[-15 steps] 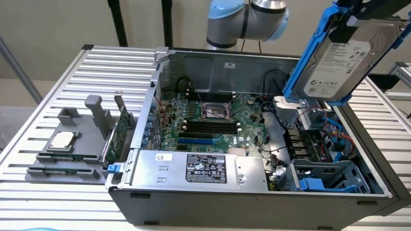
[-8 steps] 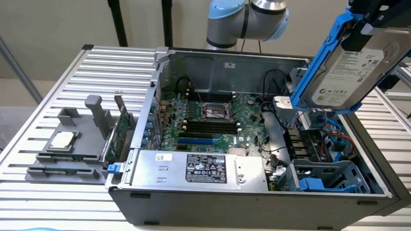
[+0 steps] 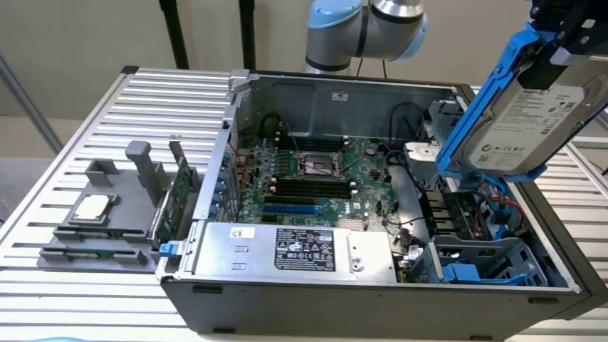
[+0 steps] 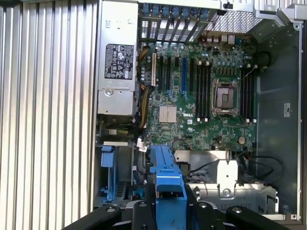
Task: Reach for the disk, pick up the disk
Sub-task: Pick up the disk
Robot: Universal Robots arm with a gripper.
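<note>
The disk (image 3: 520, 117) is held up in the air by the gripper (image 3: 556, 53), above the open PC case (image 3: 380, 299) at the exterior view's right. It hangs tilted, label side shown, w/ blue rails along its edges. The jaws are clamped on the disk's upper end; in the wrist view the blue rail (image 4: 168, 177) is seen between the black fingers (image 4: 139, 215).

Inside the case a green motherboard (image 3: 314, 178) is mounted, w/ an empty CPU socket (image 3: 318, 165) near its middle. A silver power supply box (image 3: 295, 249) w/ black label is fitted at the front wall of the case. A blue drive bay (image 3: 485, 263) is seen below the disk, no drive visible in it.

Outside the case, at the exterior view's left, a grey holder (image 3: 105, 214) lies on the slatted table (image 3: 57, 171), and a small square chip (image 3: 92, 207) is kept in it.
</note>
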